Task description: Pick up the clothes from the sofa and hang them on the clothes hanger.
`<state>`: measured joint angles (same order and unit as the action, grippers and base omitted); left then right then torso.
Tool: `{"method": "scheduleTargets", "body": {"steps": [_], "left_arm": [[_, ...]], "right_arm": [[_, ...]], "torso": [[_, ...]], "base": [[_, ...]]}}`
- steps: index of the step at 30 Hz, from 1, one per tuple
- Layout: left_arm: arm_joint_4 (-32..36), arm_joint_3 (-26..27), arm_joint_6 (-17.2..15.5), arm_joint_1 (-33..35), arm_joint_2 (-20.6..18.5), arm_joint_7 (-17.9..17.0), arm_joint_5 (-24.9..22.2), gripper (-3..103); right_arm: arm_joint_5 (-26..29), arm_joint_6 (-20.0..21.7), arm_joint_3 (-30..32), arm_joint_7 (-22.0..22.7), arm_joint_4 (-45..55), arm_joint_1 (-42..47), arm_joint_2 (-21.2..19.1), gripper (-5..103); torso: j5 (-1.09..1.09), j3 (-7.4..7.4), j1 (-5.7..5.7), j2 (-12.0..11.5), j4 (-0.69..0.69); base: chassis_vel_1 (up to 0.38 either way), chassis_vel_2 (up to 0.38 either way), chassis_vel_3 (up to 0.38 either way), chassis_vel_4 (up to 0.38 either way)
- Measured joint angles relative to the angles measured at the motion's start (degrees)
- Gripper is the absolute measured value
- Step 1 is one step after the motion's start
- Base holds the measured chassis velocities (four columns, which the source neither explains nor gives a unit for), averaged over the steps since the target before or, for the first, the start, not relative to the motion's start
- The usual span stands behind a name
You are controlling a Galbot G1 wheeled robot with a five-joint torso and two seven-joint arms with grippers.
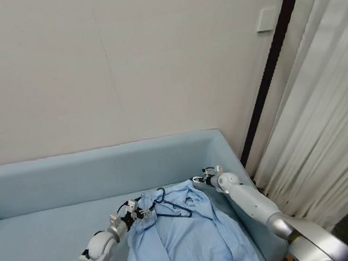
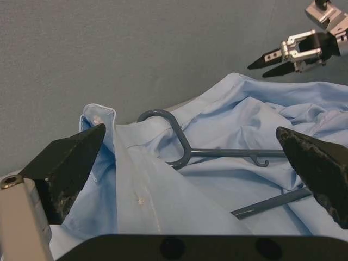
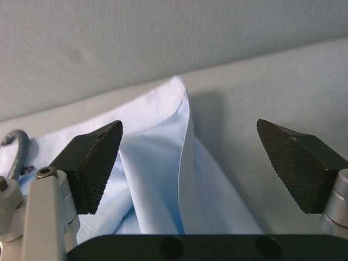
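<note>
1. A light blue shirt [image 1: 183,239] lies crumpled on the seat of the sofa [image 1: 39,188], toward its right end.
2. A dark blue hanger [image 2: 185,147] rests on top of the shirt near the collar. Its hook curves up by the collar, and its bar runs across the folds.
3. The left gripper [image 1: 140,210] sits low at the collar end of the shirt, on the shirt's left side.
4. Its jaws are spread wide and grip nothing. In the left wrist view one finger [image 2: 70,163] is right beside the raised collar tab and the other is out over the folds, with the hook between them. Whether the near finger touches the collar cannot be told.
5. The right gripper [image 1: 201,178] hovers at the shirt's upper right corner, close to the sofa back and the right armrest.
6. Its jaws are also wide apart and hold nothing. In the right wrist view a folded edge of the shirt stands up between its fingers, with bare sofa cushion to one side.
7. The two grippers face each other across the hanger, well apart.
8. A dark rack [image 1: 269,71] stands beyond the sofa's right end, beside a white curtain [image 1: 330,134].
</note>
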<state>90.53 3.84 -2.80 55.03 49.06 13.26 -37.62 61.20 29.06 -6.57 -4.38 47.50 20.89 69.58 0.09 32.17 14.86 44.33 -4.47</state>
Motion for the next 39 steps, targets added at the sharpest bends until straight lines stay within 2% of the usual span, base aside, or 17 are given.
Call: {"method": "scheduleTargets", "body": {"steps": [7,10,11,14,17,21,23,26,27,28,32,39], "left_arm": [[0.1,0.1,0.0,0.0,0.1,0.0,-0.3,100],[0.1,0.1,0.0,-0.1,0.1,0.0,-0.6,100],[0.1,0.1,0.0,-0.1,0.1,0.0,-0.6,100],[0.0,0.1,0.0,-0.3,0.2,0.0,-0.7,100],[-0.2,0.1,0.0,-0.4,0.3,0.0,-0.9,100],[-0.6,0.0,0.0,-0.7,0.4,0.1,-1.0,100],[-0.6,0.0,0.0,-0.7,0.5,0.1,-1.0,100],[-0.7,-0.1,0.0,-0.7,0.5,0.2,-1.0,100],[-0.7,-0.1,0.0,-0.7,0.5,0.3,-1.0,100],[-0.7,-0.1,0.0,-0.8,0.5,0.3,-1.0,100],[-0.8,-0.3,0.0,-0.8,0.5,0.4,-1.0,100],[-1.3,-0.6,-0.1,-1.4,0.7,0.5,-1.1,100]], "right_arm": [[-2.3,-0.5,-0.9,0.2,-0.1,1.3,1.0,83],[-2.7,-0.8,-1.4,0.5,0.4,1.7,1.1,73],[-2.7,-0.8,-1.4,0.5,0.4,1.7,1.1,73],[-3.1,-0.9,-1.7,0.7,0.8,1.9,1.2,57],[-3.6,-1.2,-1.8,0.9,0.8,2.0,1.4,51],[-3.9,-1.8,-2.0,1.7,0.7,2.2,1.7,30],[-3.9,-1.9,-2.0,2.0,0.6,2.2,1.8,30],[-4.0,-2.1,-2.0,2.7,0.5,2.3,2.1,13],[-4.0,-2.1,-2.0,2.8,0.6,2.3,2.0,13],[-3.9,-2.1,-2.0,2.8,0.8,2.3,2.0,8],[-2.9,-2.1,-2.1,3.2,1.9,2.3,1.6,1],[0.3,-2.1,-2.7,6.5,6.9,3.2,0.4,0]], "torso": [[-0.01,0.0,0.0,0.0,0.0],[-0.01,0.0,0.0,0.0,0.0],[-0.01,0.0,0.0,0.0,0.0],[-0.01,0.0,0.0,0.0,0.0],[-0.01,0.0,0.0,0.0,0.0],[-0.01,0.0,0.0,0.0,0.0],[-0.01,0.0,0.0,0.0,0.0],[0.0,0.0,0.0,0.0,0.01],[-0.01,0.0,0.0,0.0,0.01],[-0.01,0.0,0.0,0.0,0.01],[-0.01,0.0,0.0,0.0,0.0],[-0.01,0.0,0.0,0.0,0.0]], "base": [[0.0,0.0,0.0,0.0],[0.0,0.0,0.0,0.0],[0.0,0.0,0.0,0.0],[0.0,0.0,0.0,0.0],[0.0,0.0,0.0,0.0],[0.0,0.0,0.0,0.0],[0.0,0.0,0.0,0.0],[0.0,0.0,0.0,0.0],[0.0,0.0,0.0,0.0],[0.0,0.0,0.0,0.0],[0.0,0.0,0.0,0.0],[0.0,0.0,0.0,0.0]]}}
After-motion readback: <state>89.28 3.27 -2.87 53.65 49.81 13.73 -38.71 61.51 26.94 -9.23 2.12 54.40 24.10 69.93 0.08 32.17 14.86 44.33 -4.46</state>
